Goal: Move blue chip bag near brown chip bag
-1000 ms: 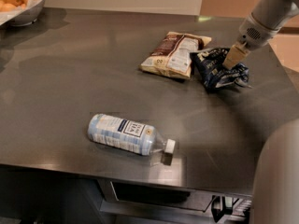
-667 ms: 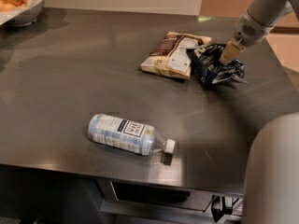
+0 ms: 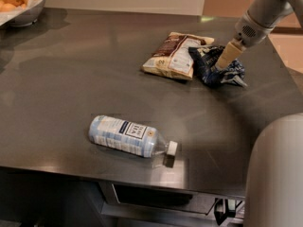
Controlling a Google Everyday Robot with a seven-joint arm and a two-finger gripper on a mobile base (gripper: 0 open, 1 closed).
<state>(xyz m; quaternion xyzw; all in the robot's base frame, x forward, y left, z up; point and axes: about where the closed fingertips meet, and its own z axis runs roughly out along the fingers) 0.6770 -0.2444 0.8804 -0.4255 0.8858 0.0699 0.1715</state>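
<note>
Blue chip bag (image 3: 230,74), claw (image 3: 219,65) seemingly on it

gripper (image 3: 220,65) on blue chip bag (image 3: 228,74), it touching brown chip bag (image 3: 171,58)

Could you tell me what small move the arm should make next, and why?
Probably lift the gripper straight up off the blue chip bag: the bag already lies against the brown chip bag, so the placing looks done.
</note>
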